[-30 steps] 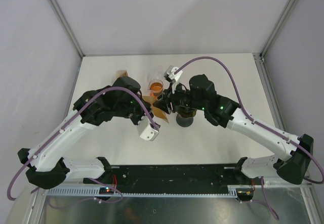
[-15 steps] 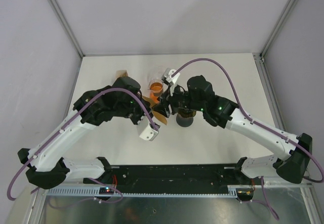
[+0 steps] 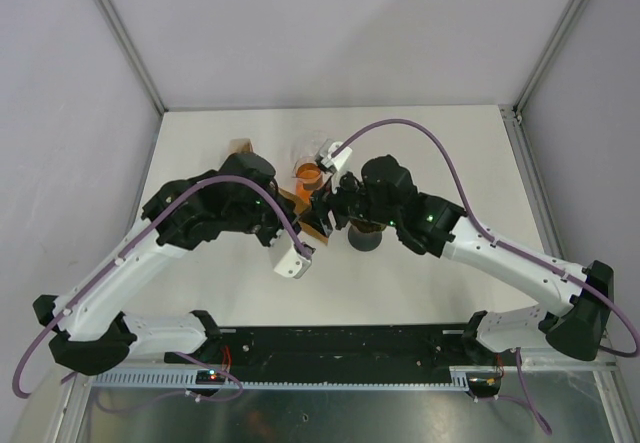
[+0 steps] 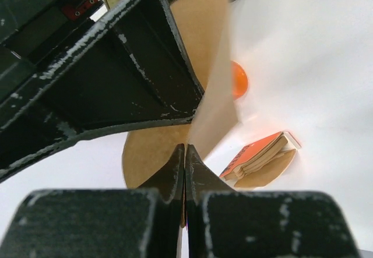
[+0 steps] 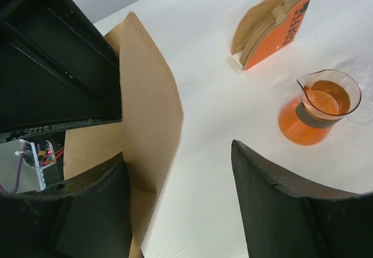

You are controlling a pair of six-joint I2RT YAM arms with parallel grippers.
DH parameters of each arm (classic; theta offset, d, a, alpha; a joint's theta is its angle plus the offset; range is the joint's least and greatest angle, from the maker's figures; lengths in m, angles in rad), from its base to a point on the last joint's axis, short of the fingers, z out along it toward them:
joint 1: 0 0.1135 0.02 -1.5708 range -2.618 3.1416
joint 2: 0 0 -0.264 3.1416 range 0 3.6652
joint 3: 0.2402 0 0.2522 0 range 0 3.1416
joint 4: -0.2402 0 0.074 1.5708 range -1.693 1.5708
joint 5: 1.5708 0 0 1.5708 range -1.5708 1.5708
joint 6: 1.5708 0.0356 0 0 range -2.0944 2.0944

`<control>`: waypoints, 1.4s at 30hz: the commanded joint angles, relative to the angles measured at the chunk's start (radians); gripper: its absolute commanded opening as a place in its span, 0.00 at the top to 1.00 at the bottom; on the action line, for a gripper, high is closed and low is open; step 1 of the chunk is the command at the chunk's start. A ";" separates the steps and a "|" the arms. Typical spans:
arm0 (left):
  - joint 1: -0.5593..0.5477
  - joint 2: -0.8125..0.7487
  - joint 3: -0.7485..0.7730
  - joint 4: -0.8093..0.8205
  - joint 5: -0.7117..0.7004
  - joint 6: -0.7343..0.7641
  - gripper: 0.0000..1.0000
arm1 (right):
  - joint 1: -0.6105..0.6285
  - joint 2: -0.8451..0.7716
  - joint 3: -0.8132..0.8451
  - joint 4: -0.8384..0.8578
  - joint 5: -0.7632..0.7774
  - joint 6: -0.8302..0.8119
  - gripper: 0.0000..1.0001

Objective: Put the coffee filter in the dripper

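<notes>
My left gripper [image 4: 185, 153] is shut on the edge of a brown paper coffee filter [image 4: 151, 159], holding it upright above the table; in the top view the filter [image 3: 318, 221] shows between the two arms. My right gripper [image 5: 180, 200] is open. One flap of the filter [image 5: 145, 112] stands between its jaws, close against the left finger [image 5: 76, 211]; the right finger [image 5: 280, 205] is well apart from it. The dark dripper [image 3: 366, 235] stands just right of the filter, mostly hidden under my right arm.
A glass carafe of orange liquid [image 3: 308, 172] stands behind the grippers and also shows in the right wrist view [image 5: 317, 109]. An orange box of filters [image 3: 240, 148] lies at the back left, seen also from the right wrist [image 5: 274, 22] and the left wrist [image 4: 262, 156].
My right gripper has opened wider at the filter held by my left gripper. The left arm has shifted only slightly.
</notes>
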 commanded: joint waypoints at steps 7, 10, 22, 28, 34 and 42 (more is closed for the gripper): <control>-0.008 -0.039 -0.014 0.007 -0.008 0.016 1.00 | 0.092 -0.050 0.039 -0.040 0.219 -0.027 0.31; -0.007 -0.042 -0.018 0.007 -0.004 0.020 1.00 | 0.087 -0.036 0.039 -0.014 0.181 -0.028 0.37; -0.010 -0.090 -0.070 0.005 0.004 0.055 1.00 | 0.004 -0.018 0.039 0.044 0.141 -0.007 0.98; -0.087 -0.131 -0.147 0.003 -0.026 0.039 1.00 | 0.020 -0.050 0.039 0.066 0.304 -0.093 1.00; -0.105 -0.126 -0.131 0.007 -0.050 -0.001 0.92 | 0.032 -0.061 0.039 0.061 0.511 -0.174 1.00; -0.105 -0.063 0.058 0.126 -0.034 -0.391 0.24 | 0.031 -0.079 0.038 0.081 0.541 -0.190 1.00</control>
